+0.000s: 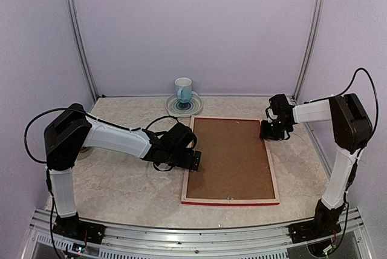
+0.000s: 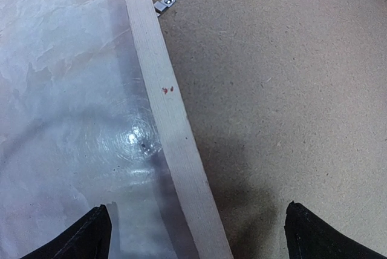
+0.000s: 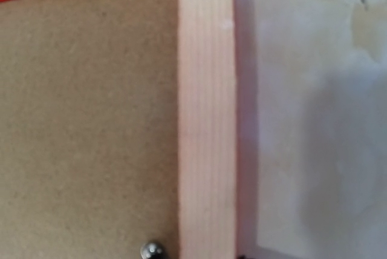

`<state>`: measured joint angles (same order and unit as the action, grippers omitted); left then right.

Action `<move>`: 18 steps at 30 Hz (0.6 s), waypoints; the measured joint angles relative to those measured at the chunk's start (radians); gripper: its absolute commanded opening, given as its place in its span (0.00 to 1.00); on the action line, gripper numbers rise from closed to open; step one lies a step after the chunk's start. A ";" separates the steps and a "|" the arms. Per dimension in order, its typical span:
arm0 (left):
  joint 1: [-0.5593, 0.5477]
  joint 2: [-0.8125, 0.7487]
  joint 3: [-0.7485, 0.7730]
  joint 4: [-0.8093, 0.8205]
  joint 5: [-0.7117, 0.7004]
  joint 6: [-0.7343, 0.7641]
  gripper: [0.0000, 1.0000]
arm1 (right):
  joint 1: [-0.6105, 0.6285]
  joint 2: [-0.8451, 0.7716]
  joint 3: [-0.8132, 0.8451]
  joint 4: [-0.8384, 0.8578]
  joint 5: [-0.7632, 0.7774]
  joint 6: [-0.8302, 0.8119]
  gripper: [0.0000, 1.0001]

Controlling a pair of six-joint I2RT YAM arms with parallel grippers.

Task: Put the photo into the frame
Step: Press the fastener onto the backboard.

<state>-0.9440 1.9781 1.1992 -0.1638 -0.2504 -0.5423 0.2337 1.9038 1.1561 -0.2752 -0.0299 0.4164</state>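
Observation:
The frame (image 1: 188, 174) lies face down on the table, its pale wood reverse up and a thin red edge along its front side. A brown backing board (image 1: 230, 156) fills it. The photo is hidden. My left gripper (image 1: 192, 159) is open and straddles the frame's left rail (image 2: 163, 89), one finger (image 2: 84, 238) over the table and the other over the board (image 2: 278, 77). My right gripper (image 1: 272, 131) hangs low over the frame's far right corner. Its wrist view shows the rail (image 3: 205, 120) and the board (image 3: 84, 120), not its fingers.
A blue-patterned mug (image 1: 183, 89) stands on a saucer (image 1: 184, 105) at the back, just beyond the frame's far left corner. A small metal tab (image 2: 164, 3) sits at the rail's inner edge, and a round metal stud (image 3: 153, 250) shows by the right rail. Walls close off three sides.

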 measured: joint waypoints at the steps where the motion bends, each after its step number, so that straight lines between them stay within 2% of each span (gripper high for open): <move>1: 0.000 0.000 0.000 0.000 0.000 0.000 0.99 | 0.000 0.000 0.000 0.000 0.000 0.000 0.32; 4: 0.000 0.000 0.000 0.000 0.000 0.000 0.99 | 0.000 0.000 0.000 0.001 0.001 0.002 0.36; 18: 0.000 0.000 -0.004 0.000 0.000 0.000 0.99 | 0.000 -0.032 -0.001 -0.018 0.008 0.004 0.36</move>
<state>-0.9440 1.9785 1.1954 -0.1638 -0.2504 -0.5423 0.2333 1.8713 1.1553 -0.2935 -0.0216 0.4206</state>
